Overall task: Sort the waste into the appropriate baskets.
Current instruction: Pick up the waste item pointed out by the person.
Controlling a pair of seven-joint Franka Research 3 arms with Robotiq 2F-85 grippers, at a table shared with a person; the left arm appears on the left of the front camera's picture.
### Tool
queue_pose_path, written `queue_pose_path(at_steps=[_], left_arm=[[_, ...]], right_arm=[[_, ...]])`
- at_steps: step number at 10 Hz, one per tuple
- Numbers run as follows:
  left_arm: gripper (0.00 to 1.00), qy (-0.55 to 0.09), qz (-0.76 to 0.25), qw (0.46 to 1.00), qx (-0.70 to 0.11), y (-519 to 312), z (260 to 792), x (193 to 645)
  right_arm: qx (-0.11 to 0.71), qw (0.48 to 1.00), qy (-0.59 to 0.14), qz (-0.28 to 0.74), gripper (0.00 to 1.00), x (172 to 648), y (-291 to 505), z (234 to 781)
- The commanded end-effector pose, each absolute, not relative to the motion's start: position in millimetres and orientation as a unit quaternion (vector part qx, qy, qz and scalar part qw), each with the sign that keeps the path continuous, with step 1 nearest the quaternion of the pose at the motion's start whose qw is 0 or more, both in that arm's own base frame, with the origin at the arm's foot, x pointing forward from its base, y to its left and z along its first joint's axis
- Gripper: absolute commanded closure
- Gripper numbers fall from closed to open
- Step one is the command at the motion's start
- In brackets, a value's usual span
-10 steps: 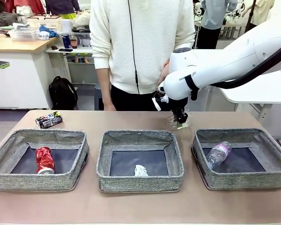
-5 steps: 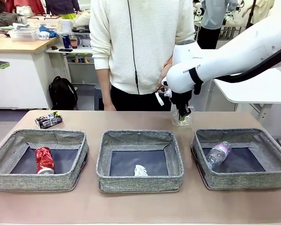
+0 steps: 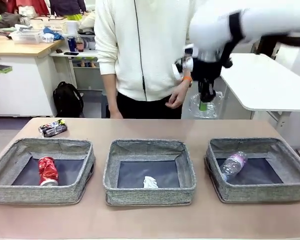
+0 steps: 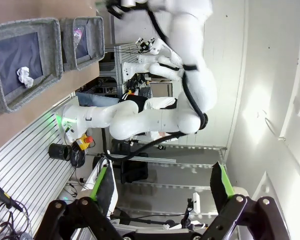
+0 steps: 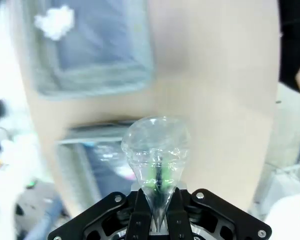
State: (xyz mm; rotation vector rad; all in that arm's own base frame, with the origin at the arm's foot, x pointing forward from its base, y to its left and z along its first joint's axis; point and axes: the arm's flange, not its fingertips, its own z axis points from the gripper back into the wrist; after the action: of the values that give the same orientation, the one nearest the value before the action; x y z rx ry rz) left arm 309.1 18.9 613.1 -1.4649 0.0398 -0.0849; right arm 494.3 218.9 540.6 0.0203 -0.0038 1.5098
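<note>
Near us sits the right grey woven basket (image 3: 260, 192). High behind it, the right gripper (image 3: 203, 103) pinches the clear crushed plastic bottle (image 3: 213, 110) by a thin bit, so it could slip out. The left gripper (image 4: 161, 182) is wide open.

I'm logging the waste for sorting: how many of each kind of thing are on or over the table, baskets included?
Baskets: 3 (left basket, middle basket, right basket)
Cans: 2 (red can, dark can)
Plastic bottles: 2 (crushed bottle, labelled bottle)
Paper balls: 1 (paper ball)
Total: 8
</note>
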Motion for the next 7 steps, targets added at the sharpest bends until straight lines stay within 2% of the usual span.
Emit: queue_pose_path(at_steps=[1, 2, 3, 4, 5, 7], left_arm=[[0.00, 0.015, -0.046, 0.734, -0.677, 18.0, 612.7, 307.1], [0.00, 0.015, -0.046, 0.734, -0.677, 18.0, 612.7, 307.1], [0.00, 0.015, -0.046, 0.734, -0.677, 18.0, 612.7, 307.1], [0.00, 0.015, -0.046, 0.734, -0.677, 18.0, 612.7, 307.1], [0.00, 0.015, -0.046, 0.734, -0.677, 18.0, 612.7, 307.1], [0.00, 0.015, -0.046, 0.734, -0.677, 18.0, 612.7, 307.1]], right_arm=[[0.089, 0.774, -0.067, 0.624, 1.00, 424.1, 214.7, 595.9], [0.149, 0.757, -0.114, 0.625, 1.00, 395.3, 218.5, 614.9], [0.189, 0.792, -0.130, 0.566, 1.00, 375.0, 226.3, 625.6], [0.190, 0.791, -0.135, 0.565, 1.00, 366.9, 226.5, 622.4], [0.156, 0.760, -0.092, 0.624, 1.00, 382.8, 227.0, 647.2], [0.156, 0.760, -0.092, 0.624, 1.00, 382.8, 227.0, 647.2]])
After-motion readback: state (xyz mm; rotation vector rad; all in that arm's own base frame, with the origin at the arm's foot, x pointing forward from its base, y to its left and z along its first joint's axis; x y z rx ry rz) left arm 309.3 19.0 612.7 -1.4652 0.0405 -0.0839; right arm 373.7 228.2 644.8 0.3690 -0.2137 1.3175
